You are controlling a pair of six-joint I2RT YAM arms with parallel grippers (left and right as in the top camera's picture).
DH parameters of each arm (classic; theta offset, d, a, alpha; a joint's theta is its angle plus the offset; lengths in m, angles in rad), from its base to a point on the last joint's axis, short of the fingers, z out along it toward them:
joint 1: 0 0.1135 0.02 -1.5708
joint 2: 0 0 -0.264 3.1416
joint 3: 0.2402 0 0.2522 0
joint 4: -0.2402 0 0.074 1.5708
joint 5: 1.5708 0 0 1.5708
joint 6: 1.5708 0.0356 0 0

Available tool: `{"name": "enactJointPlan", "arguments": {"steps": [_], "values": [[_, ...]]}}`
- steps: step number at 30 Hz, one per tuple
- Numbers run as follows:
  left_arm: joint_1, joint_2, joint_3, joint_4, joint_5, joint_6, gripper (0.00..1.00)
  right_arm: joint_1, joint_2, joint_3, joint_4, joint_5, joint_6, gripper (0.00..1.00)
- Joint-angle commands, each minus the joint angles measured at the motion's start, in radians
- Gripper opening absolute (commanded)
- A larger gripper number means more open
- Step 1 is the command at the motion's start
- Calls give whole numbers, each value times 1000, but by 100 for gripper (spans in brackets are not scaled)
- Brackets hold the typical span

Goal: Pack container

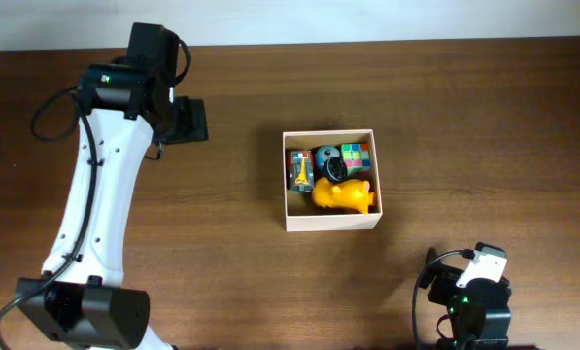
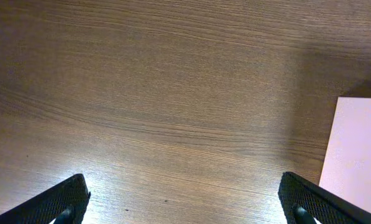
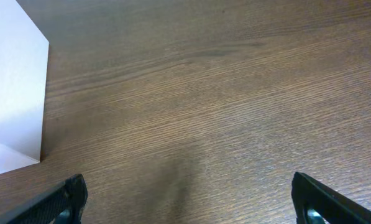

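Observation:
The container [image 1: 332, 223] is a square white-walled cardboard box at the table's middle, open on top. Inside it lie a yellow pig toy [image 1: 344, 195], a colourful cube [image 1: 355, 156], a dark round toy [image 1: 332, 167] and a small multicoloured toy [image 1: 299, 170]. My left gripper [image 1: 194, 121] is to the far left of the box, open and empty over bare wood [image 2: 182, 208]. A white box wall [image 2: 356, 152] shows at the right edge of its view. My right gripper [image 3: 185, 202] is open and empty near the front right, with a box wall [image 3: 14, 93] at its view's left.
The right arm's base [image 1: 476, 297] sits at the front right edge. The left arm's white link [image 1: 95, 204] runs from the front left corner up to the back left. Dark wood table top surrounds the box.

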Motion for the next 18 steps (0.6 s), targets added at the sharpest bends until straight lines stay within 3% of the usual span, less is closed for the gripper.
{"name": "enactJointPlan", "arguments": {"steps": [1,13,18], "values": [[2,-23,17,0,-7,16,99,-9,-11,-9,1,-5,-6,99],[2,-48,16,-26,-45,16,99,-9,-11,-9,1,-5,-6,99],[2,-176,-52,161,-57,64,99,-9,-11,-9,1,-5,-6,99]]}}
